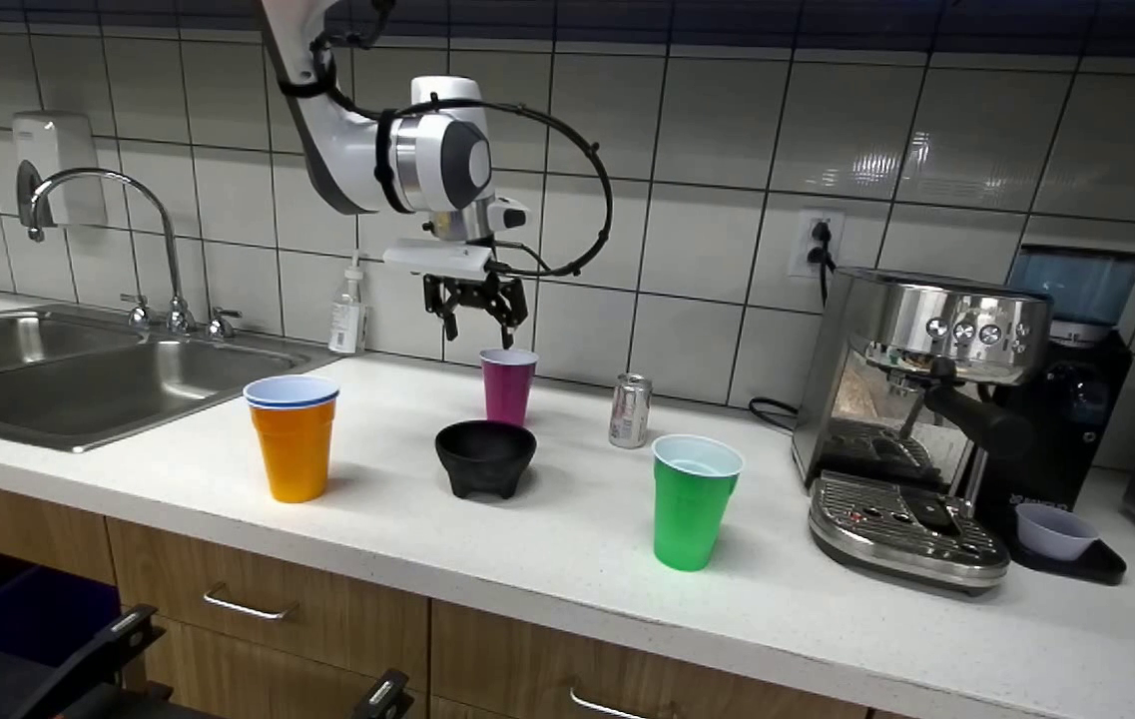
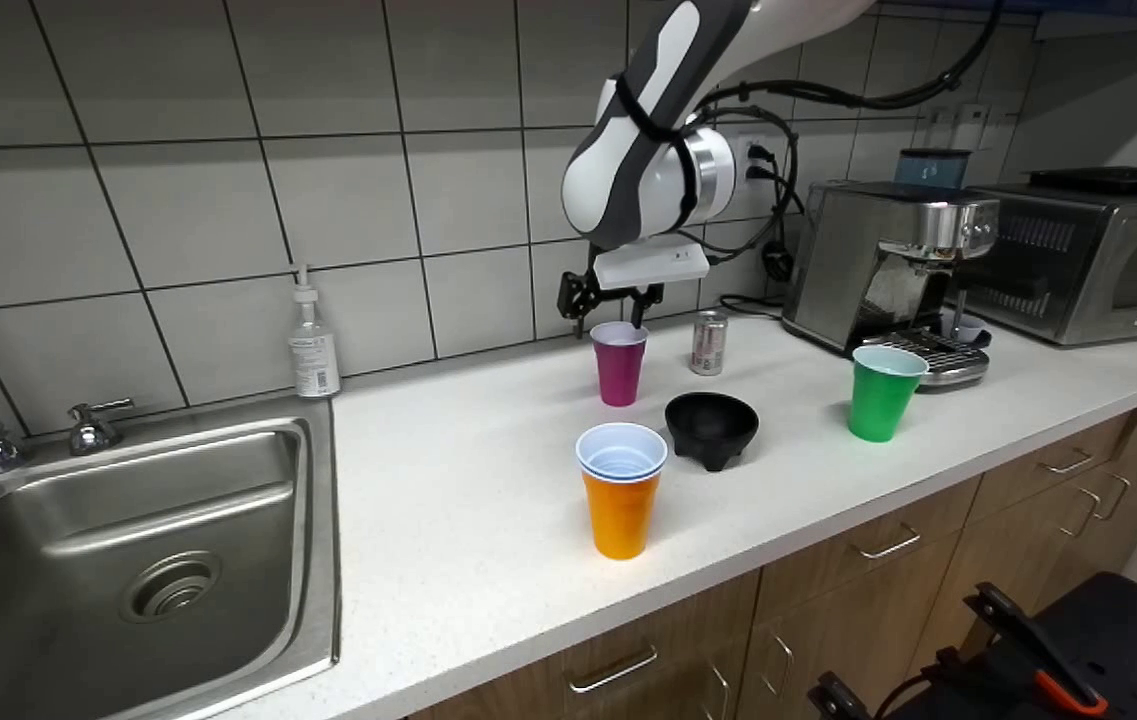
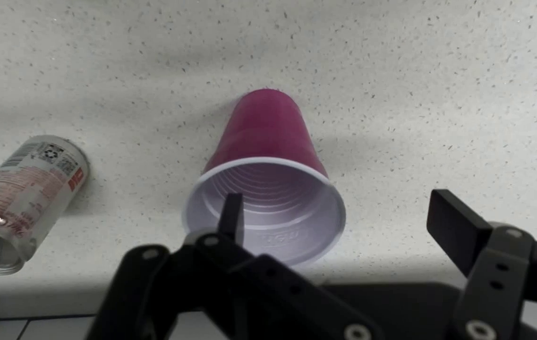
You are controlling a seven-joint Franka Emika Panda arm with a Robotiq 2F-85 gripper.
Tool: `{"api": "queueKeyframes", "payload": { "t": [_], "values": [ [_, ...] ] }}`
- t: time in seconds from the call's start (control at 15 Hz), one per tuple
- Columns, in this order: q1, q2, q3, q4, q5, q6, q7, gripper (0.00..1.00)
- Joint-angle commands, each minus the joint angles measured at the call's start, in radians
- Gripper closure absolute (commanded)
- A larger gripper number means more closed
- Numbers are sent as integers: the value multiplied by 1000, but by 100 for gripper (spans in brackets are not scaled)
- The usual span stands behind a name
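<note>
My gripper (image 1: 478, 335) is open and empty, pointing down just above the magenta cup (image 1: 507, 391); it also shows in an exterior view (image 2: 608, 324). In the wrist view, one finger of the gripper (image 3: 337, 203) overlaps the mouth of the upright magenta cup (image 3: 268, 127), and the other is off to the side over the counter. I cannot tell whether a finger touches the rim. A silver can (image 1: 630, 411) stands beside the cup, also in the wrist view (image 3: 32, 189). A black footed bowl (image 1: 485, 454) sits in front of the cup.
An orange cup stack (image 1: 295, 449) and a green cup (image 1: 692, 514) stand nearer the counter's front edge. A steel sink (image 2: 318, 520), faucet (image 1: 168, 230) and pump bottle (image 2: 313, 350) are at one end. An espresso machine (image 1: 926, 330) is at the other. The tiled wall (image 1: 707, 240) is close behind.
</note>
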Motion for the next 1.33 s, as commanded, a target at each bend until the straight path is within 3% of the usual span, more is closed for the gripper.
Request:
{"api": "queueKeyframes", "payload": {
  "t": [0.0,0.6,0.67,0.8,1.27],
  "values": [
    [20,57,-16,98,-20,-76,41,0],
    [24,152,-15,229,-11,-151,60,0],
    [21,159,-11,239,-8,-155,57,25],
    [22,173,-12,259,-9,-168,57,34],
    [21,198,-11,296,-7,-198,58,91]
  ]
}}
